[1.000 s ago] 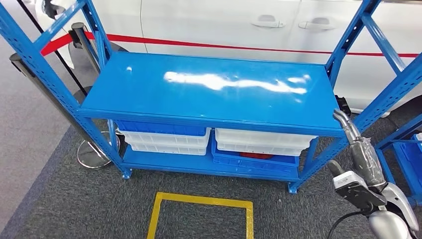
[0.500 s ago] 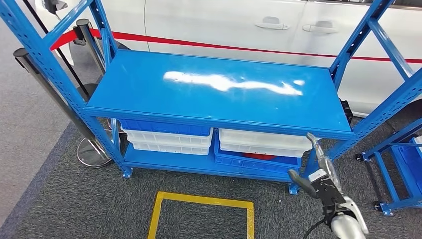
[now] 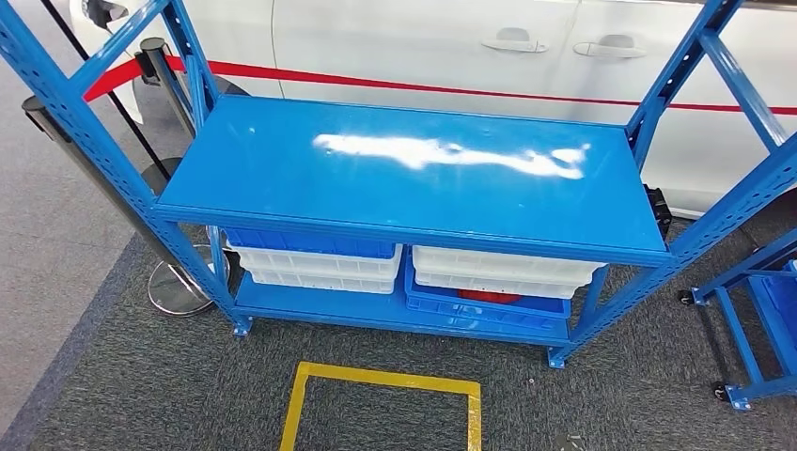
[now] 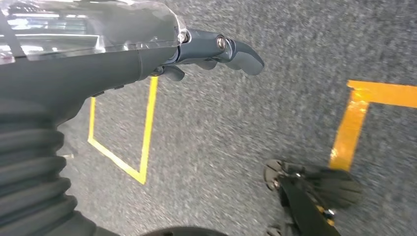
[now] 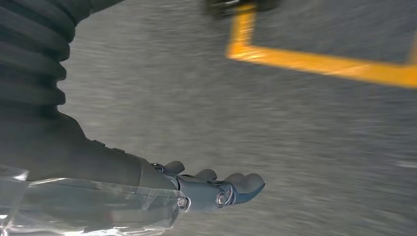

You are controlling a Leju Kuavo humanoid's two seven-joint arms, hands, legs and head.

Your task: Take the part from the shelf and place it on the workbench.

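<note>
A white car [image 3: 414,38] with a red belt stretched in front of its doors fills the 12 o'clock side of the head view. In front of it stands the blue shelf [image 3: 414,178], its glossy top deck catching a streak of glare. Grey carpet [image 3: 141,385] covers the floor from 3 through 6 to 9 o'clock.

On the lower deck, at the left, a white bin [image 3: 315,266] sits under a blue bin [image 3: 310,242]. At the right, another white bin [image 3: 498,268] sits on top of a second blue bin [image 3: 489,308]. A red item [image 3: 486,295] shows in the gap between these two; whether it is the part I cannot tell.

A second blue frame on castors [image 3: 752,329] stands at 4 o'clock, apart from the shelf. A yellow taped square [image 3: 381,378] lies on the carpet at 6 o'clock. At 9 o'clock a stanchion's round metal base [image 3: 174,289] rests beside the shelf leg, with a red belt [image 3: 108,80] at 10 o'clock.

The left hand [image 4: 162,54] hangs over the carpet near a yellow outline [image 4: 147,123], its fingers [image 4: 241,54] stretched out and holding nothing. The right hand [image 5: 196,189] likewise hangs above carpet, away from a yellow line [image 5: 319,64], fingers [image 5: 246,183] extended and spread, with nothing in its grasp.
</note>
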